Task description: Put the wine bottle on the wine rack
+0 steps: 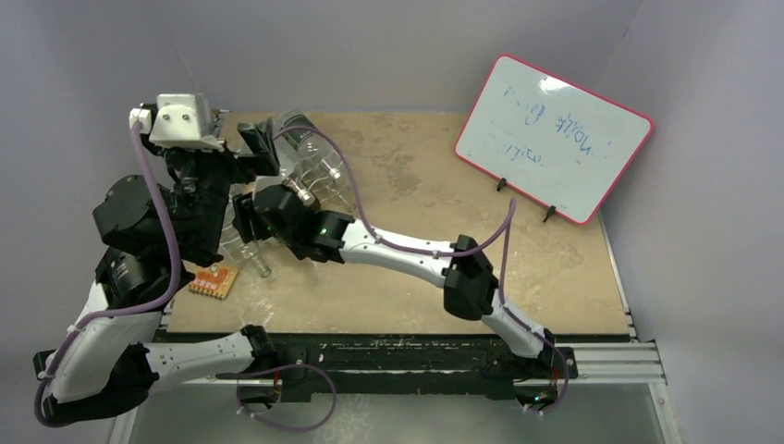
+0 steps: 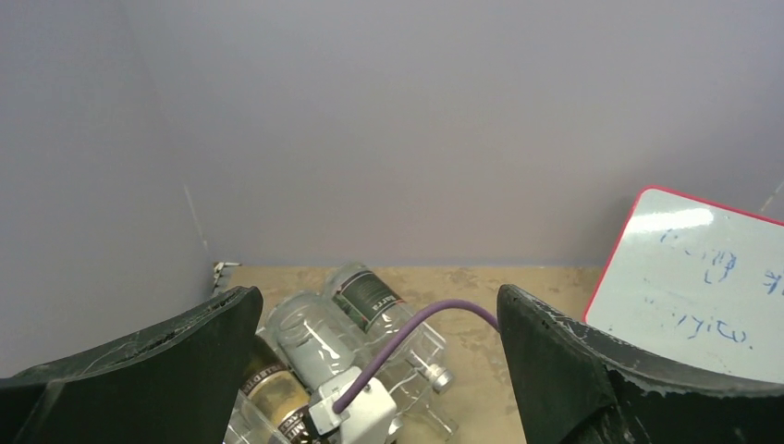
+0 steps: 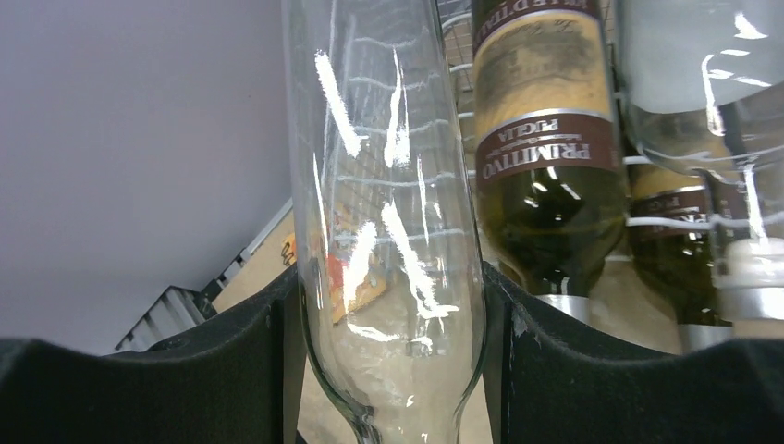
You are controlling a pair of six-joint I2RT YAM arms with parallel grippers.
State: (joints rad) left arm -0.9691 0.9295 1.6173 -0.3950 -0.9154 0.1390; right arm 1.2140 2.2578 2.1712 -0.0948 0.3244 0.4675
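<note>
The left arm (image 1: 139, 222) is folding up high at the elbow, and the left gripper (image 2: 377, 310) is hanging with its jaws spread wide. The right arm (image 1: 416, 254) is stretching low and leftward, and the right gripper (image 3: 388, 351) is clamping the wine bottle (image 3: 388, 185), with the glass filling the gap between both jaws.

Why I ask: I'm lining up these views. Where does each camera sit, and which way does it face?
Top external: above, behind the robot, looking down on the table; both arms show.
Left wrist: raised, facing the back wall; its open left hand frames the bottles.
Right wrist: low, its right hand shut on the clear wine bottle.
Top and left-wrist views share the whiteboard.
</note>
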